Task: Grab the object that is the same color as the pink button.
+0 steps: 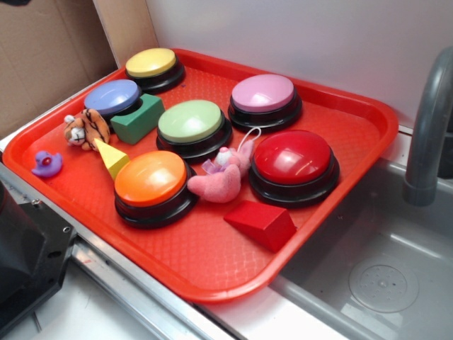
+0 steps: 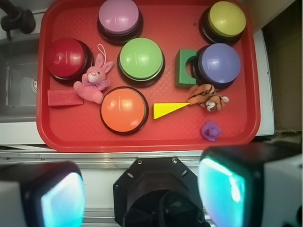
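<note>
A small pink plush bunny [image 1: 221,177] with a white string loop lies on the red tray [image 1: 212,262], between the orange button and the red button. In the wrist view the bunny [image 2: 93,81] lies at the left of the tray. The pink button [image 1: 263,95] stands at the back of the tray; in the wrist view the pink button [image 2: 119,18] is at the top. My gripper [image 2: 142,194] is open and empty, high above the robot base, well short of the tray's near edge. It does not show in the exterior view.
On the tray are red [image 1: 294,161], orange [image 1: 151,183], green [image 1: 191,124], blue-lilac [image 1: 113,98] and yellow [image 1: 151,65] buttons, a tiger plush [image 1: 86,130], purple duck [image 1: 47,163], green block [image 1: 138,117], yellow wedge [image 1: 112,157] and red wedge [image 1: 260,222]. A sink and faucet [image 1: 428,134] are right.
</note>
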Controlling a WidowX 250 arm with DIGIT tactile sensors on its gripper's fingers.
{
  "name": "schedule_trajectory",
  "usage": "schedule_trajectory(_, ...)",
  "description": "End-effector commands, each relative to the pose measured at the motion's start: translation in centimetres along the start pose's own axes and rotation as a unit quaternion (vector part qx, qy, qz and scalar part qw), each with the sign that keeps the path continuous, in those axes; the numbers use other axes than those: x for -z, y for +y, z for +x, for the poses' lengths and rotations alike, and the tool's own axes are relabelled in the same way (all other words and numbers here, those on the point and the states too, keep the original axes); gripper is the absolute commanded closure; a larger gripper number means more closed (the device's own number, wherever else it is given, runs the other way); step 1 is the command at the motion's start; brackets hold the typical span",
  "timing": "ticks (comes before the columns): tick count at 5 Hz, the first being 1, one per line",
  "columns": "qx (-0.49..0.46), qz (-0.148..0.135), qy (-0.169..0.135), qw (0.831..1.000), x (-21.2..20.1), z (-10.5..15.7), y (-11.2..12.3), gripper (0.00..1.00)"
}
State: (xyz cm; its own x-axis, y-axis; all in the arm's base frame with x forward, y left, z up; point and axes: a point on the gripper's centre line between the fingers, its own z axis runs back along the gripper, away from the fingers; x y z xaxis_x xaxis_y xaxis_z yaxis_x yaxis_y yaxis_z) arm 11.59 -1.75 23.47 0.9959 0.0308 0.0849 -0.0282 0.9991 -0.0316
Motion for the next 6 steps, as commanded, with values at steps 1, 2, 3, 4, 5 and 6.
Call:
schedule_trajectory(1, 0.000, 0.000, 0.000, 1.000, 0.0, 0.0, 0.0, 0.00)
schedule_trajectory(2, 0.040, 0.014, -0.022, 0.999, 1.7, 2.0, -1.2, 0.00)
schedule_trajectory(3, 0.059, 0.028, -0.052, 0.997, 3.7, 4.3, -2.7, 0.00)
schedule_trajectory(4, 0.100, 0.017, -0.067, 0.993, 6.2, 6.2, -4.2, 0.00)
schedule_trajectory(5, 0.132, 0.007, -0.081, 0.988, 8.8, 7.2, -5.6, 0.00)
schedule_trajectory(6, 0.148, -0.017, -0.093, 0.984, 11.6, 8.0, -6.8, 0.00)
